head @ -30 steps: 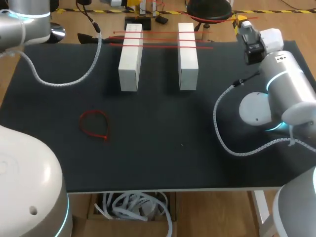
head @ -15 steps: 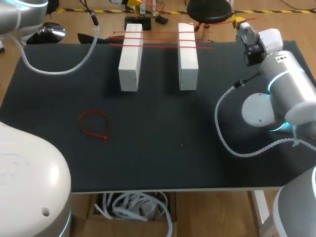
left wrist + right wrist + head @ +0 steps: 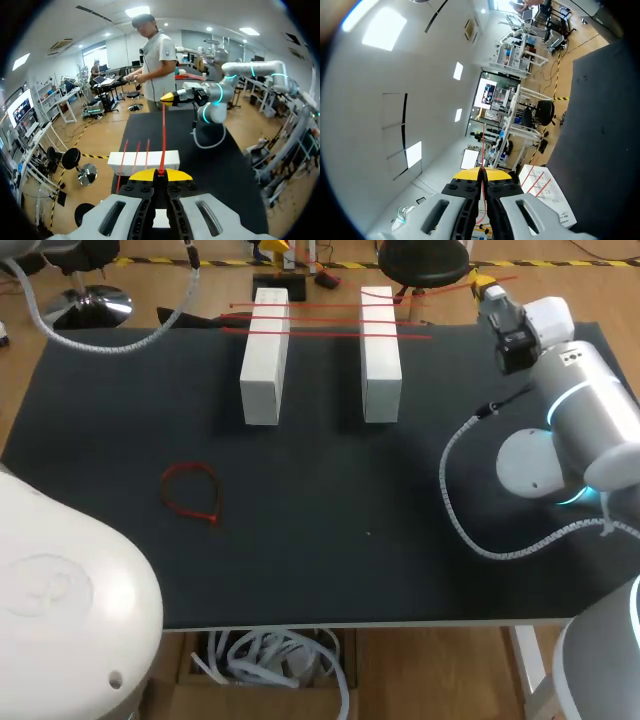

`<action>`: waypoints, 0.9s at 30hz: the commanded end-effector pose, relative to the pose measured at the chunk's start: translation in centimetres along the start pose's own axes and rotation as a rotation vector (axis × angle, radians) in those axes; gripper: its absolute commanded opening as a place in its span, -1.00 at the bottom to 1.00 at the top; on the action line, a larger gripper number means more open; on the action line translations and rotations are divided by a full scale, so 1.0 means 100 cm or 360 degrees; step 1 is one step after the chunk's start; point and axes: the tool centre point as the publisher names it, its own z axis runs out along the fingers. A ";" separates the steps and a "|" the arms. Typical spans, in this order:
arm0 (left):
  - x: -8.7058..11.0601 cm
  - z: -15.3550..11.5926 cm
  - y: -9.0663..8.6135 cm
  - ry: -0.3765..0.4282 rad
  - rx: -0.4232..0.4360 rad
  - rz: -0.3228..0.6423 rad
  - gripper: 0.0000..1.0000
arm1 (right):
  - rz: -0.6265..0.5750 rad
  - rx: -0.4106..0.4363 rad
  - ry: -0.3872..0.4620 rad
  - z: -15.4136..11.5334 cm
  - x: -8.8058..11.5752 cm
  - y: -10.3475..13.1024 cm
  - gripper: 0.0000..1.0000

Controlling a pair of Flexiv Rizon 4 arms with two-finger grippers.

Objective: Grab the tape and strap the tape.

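One red tie [image 3: 163, 132] runs slack between my two grippers beyond the table's far edge. The left gripper [image 3: 160, 173] is shut on its near end, and straight ahead the right gripper [image 3: 169, 98] pinches the far end. In the right wrist view the right gripper [image 3: 481, 173] is shut on the same thin red tie [image 3: 482, 150]. From above, the right gripper [image 3: 486, 284] sits at the far right edge; the left gripper's tips just show at the top edge. Three more red ties [image 3: 320, 320] lie across two white blocks [image 3: 264, 355] [image 3: 380, 350].
A red tie closed into a loop [image 3: 191, 494] lies on the black table [image 3: 330, 500] at the left. My right arm's elbow and its white cable [image 3: 450, 500] hang over the right side. Under the left gripper one white block [image 3: 145, 161] carries the spare ties.
My left gripper has turned but hardly shifted. The right arm has hardly moved. The ties and blocks lie as before.
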 end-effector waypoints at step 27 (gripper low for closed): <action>0.003 0.014 0.007 -0.0104 -0.0600 -0.0146 -1.00 | -0.0020 0.0083 0.0001 -0.001 0.001 -0.006 -1.00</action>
